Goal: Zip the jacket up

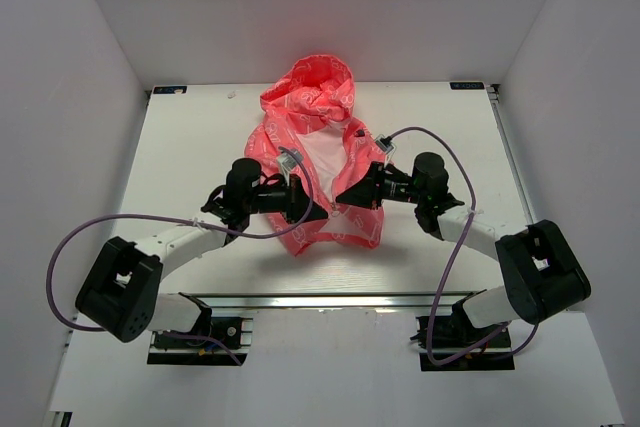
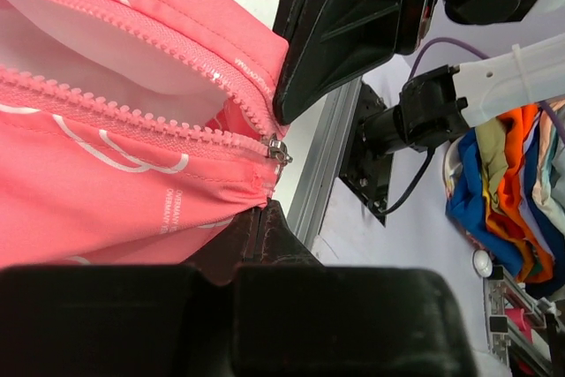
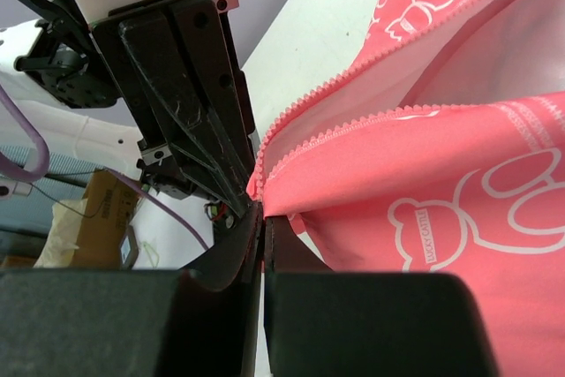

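Observation:
The coral-pink jacket (image 1: 318, 137) lies on the white table, hood at the far end, its front open over white lining. Both grippers meet at its bottom hem. My left gripper (image 1: 308, 205) is shut on the hem fabric just under the metal zipper slider (image 2: 276, 149), which sits at the bottom of the two tooth rows. In the left wrist view its fingertips (image 2: 256, 222) pinch the fabric. My right gripper (image 1: 345, 197) is shut on the bottom end of the other zipper edge (image 3: 265, 174), where its fingertips (image 3: 274, 227) close on pink fabric (image 3: 459, 192).
An aluminium rail (image 1: 330, 300) runs along the near table edge between the arm bases. Purple cables (image 1: 60, 247) loop beside each arm. A pile of colourful clothes (image 2: 512, 174) lies off the table. White walls enclose the table at the left, right and back.

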Tool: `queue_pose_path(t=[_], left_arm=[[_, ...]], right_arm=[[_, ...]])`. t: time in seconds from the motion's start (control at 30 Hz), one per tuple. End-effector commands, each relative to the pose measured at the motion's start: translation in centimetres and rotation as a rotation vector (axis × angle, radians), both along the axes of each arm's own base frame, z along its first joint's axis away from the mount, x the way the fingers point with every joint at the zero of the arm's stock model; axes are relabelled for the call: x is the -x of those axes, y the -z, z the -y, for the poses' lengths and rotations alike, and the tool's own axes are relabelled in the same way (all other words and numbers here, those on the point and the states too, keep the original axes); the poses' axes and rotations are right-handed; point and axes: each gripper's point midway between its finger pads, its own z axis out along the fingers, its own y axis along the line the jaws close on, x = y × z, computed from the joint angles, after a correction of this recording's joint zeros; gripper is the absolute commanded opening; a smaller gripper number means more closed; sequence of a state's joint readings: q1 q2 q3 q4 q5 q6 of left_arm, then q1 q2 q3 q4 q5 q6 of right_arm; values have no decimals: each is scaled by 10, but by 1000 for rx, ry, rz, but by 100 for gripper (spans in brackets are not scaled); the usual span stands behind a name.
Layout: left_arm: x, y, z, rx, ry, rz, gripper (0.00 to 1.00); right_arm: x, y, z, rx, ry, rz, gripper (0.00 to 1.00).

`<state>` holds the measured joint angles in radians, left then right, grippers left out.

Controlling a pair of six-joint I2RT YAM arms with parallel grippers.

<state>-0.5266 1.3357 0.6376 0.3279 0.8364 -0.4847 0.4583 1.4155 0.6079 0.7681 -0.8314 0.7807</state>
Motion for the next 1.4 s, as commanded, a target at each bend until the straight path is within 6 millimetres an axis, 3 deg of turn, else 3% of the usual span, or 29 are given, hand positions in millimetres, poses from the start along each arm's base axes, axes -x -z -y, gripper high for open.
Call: queue_pose_path(t=[0.0, 0.07, 0.1, 0.17, 0.23, 0.27, 0.33, 0.37, 0.43, 0.73, 1.03, 1.37], left_arm=[[44, 20, -5, -66, 123, -124, 0], [44, 22, -6, -72, 108, -135, 0], [42, 24, -8, -89, 85, -148, 0], [30, 19, -8, -108, 25, -155, 1], [27, 11, -8, -109, 7, -173, 18], [25, 5, -7, -90, -2, -157, 44], [25, -9, -7, -48, -18, -140, 54], [22, -13, -8, -34, -37, -120, 79], [21, -20, -9, -11, -60, -104, 97], [-16, -25, -15, 140, -144, -192, 98], [-19, -31, -5, 190, -77, -185, 95], [-10, -36, 2, 236, -38, -142, 67]], right_arm=[[-40, -53, 8, -79, 132, 176, 0], [-38, -50, 8, -58, 122, 186, 0], [-32, -39, 8, -22, 91, 141, 0], [-26, -36, 7, -5, 56, 152, 0], [-14, -28, 7, 12, 32, 134, 0], [-12, -24, 7, 28, 30, 139, 0], [-5, -22, 6, 42, 13, 125, 0], [-1, -19, 6, 42, 7, 113, 0], [4, -18, 5, 42, 1, 111, 0], [14, -24, 4, -17, -22, 98, 0], [12, -27, -3, -26, -28, 98, 0], [8, -29, -13, -48, -26, 89, 0]])
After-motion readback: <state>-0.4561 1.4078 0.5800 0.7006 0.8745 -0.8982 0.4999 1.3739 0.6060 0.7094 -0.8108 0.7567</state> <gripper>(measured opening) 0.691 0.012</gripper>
